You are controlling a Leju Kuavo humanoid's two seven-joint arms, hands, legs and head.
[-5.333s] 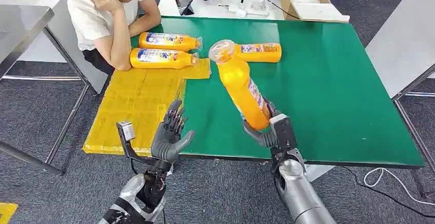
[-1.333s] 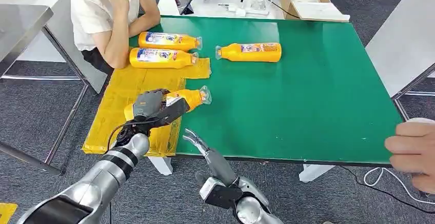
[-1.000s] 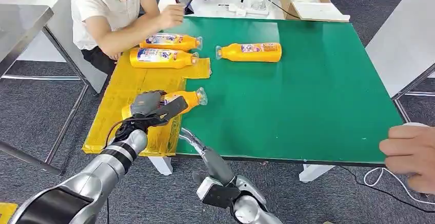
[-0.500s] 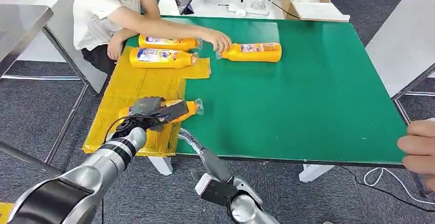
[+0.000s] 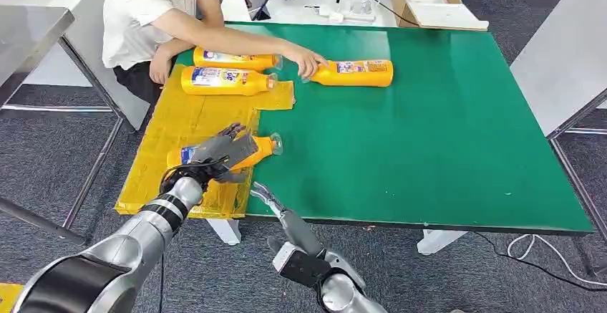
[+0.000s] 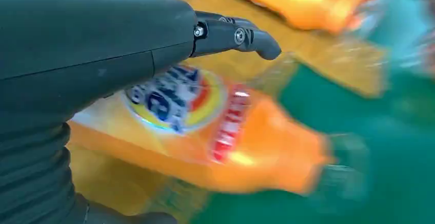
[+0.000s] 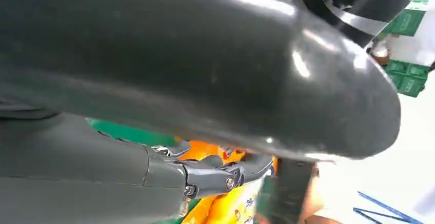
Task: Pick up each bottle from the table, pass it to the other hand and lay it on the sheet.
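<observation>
While the left arm reaches out over the yellow sheet (image 5: 179, 130), we see the left hand (image 5: 223, 150) spread above a bottle (image 5: 247, 152) that lies on its side at the sheet's right edge, its clear cap (image 5: 275, 143) pointing out over the green table (image 5: 444, 134). The fingers (image 5: 232, 132) are fanned apart and grip nothing, and the left wrist view shows one dark finger (image 6: 241, 35) stretched over the bottle's label (image 6: 174, 98) with a gap under it. Whether the palm touches the bottle we cannot tell. The right hand (image 5: 268, 200) is held well above the table's near edge, its fingers extended and holding nothing.

Two more bottles (image 5: 225, 80) (image 5: 236, 59) lie side by side at the sheet's far end, caps pointing right. A fourth bottle (image 5: 354, 73) lies on the bare table towards the far edge, just off the sheet, and a person's hand (image 5: 309, 61) rests at its cap end. The person (image 5: 147, 19) sits at the table's far left corner. Beyond the far edge a cardboard box (image 5: 429, 1) stands on a white table.
</observation>
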